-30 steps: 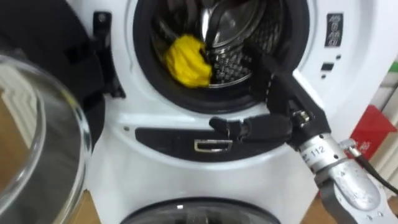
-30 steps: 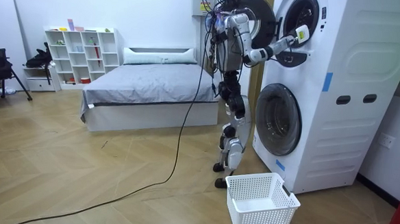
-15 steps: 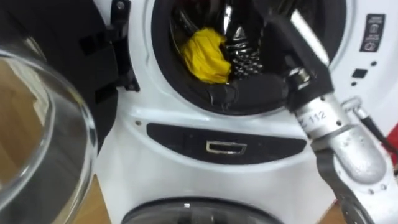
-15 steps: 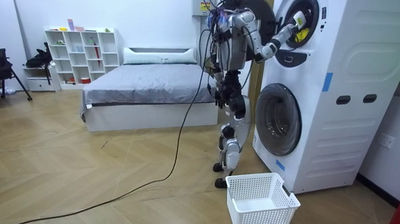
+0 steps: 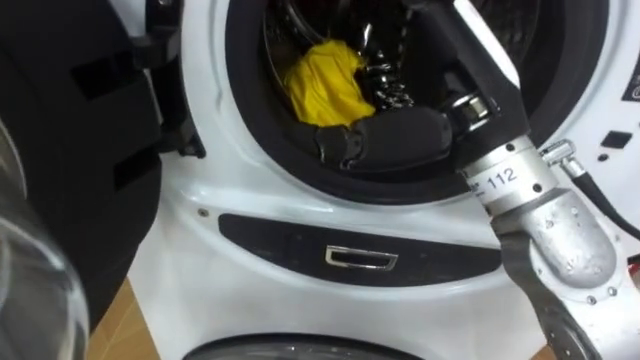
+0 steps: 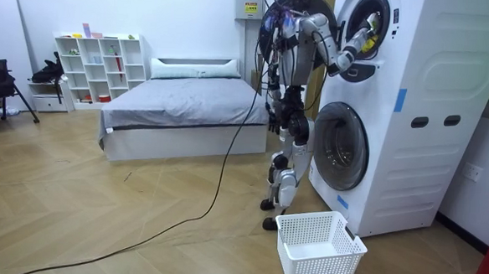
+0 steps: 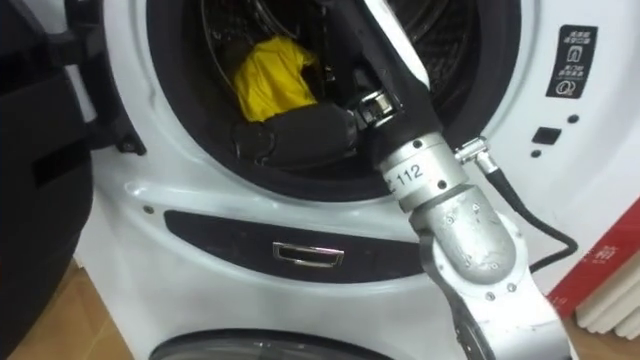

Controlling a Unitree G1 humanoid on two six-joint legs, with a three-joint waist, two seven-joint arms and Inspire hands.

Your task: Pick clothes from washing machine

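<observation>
Bedroom washing machine drum holds yellow cloth.

cloth in washing machine | right hand beside cloth | basket before machine

Grey bed and white shelf stand on herringbone wood floor

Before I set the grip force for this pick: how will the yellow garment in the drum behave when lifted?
Probably floppy: the yellow garment lies crumpled in folds, so it should sag and unfurl when lifted. Likely light, being one small bunch of cloth. It may drag on the perforated drum as the right hand, at the rim, pulls it out.
</observation>
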